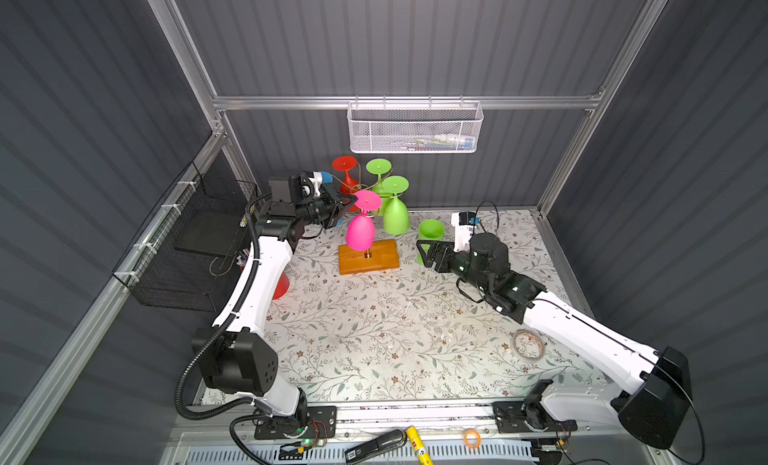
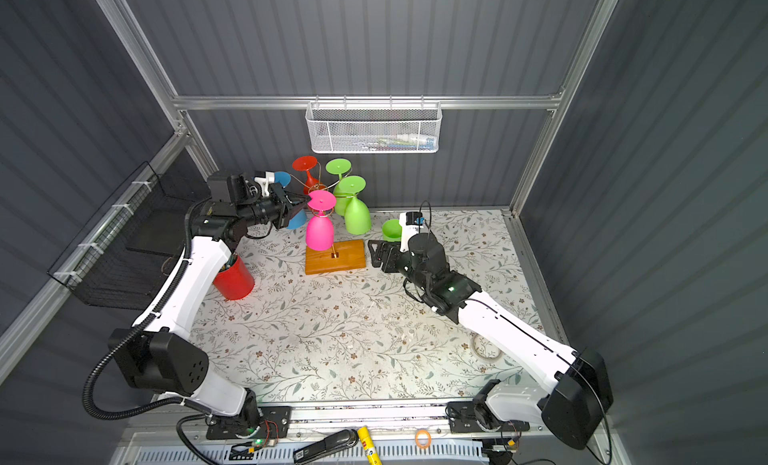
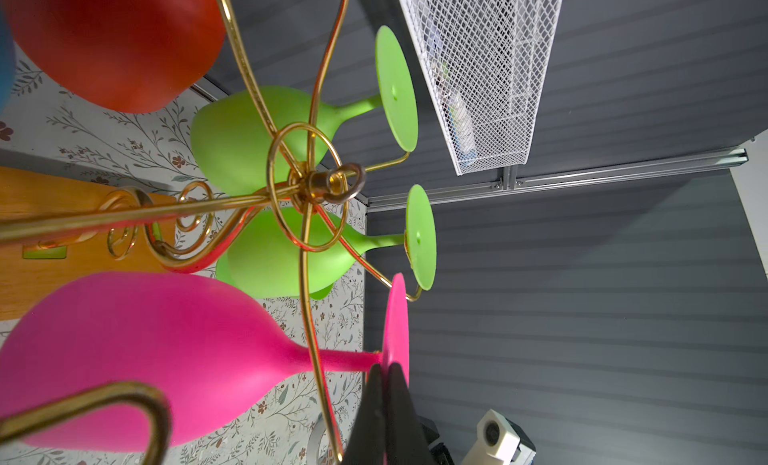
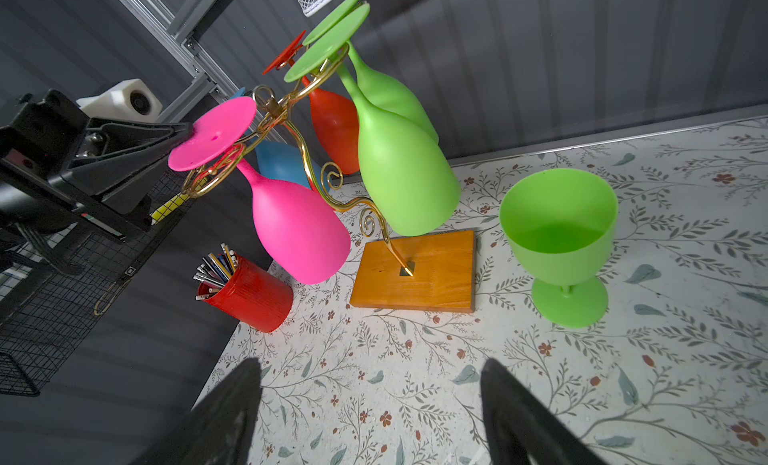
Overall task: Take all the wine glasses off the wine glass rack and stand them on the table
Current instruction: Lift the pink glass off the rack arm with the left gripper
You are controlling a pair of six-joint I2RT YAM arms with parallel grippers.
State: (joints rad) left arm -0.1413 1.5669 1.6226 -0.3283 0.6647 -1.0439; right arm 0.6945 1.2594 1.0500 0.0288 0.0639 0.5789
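Floral tabletop (image 1: 374, 338) — left gripper (image 1: 352, 202) pinches the foot of the pink wine glass (image 1: 360, 232) hanging on the wine glass rack (image 1: 382, 259); right gripper (image 1: 428, 257) hovers, jaws apart.

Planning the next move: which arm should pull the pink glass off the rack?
Left: the left gripper pinches the pink glass by its foot; the right gripper stands open, apart from the rack.

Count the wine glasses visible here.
6. Hanging upside down on the rack: pink glass, front green glass, rear green glass, red glass, blue glass partly hidden. One upright green glass stands on the table.
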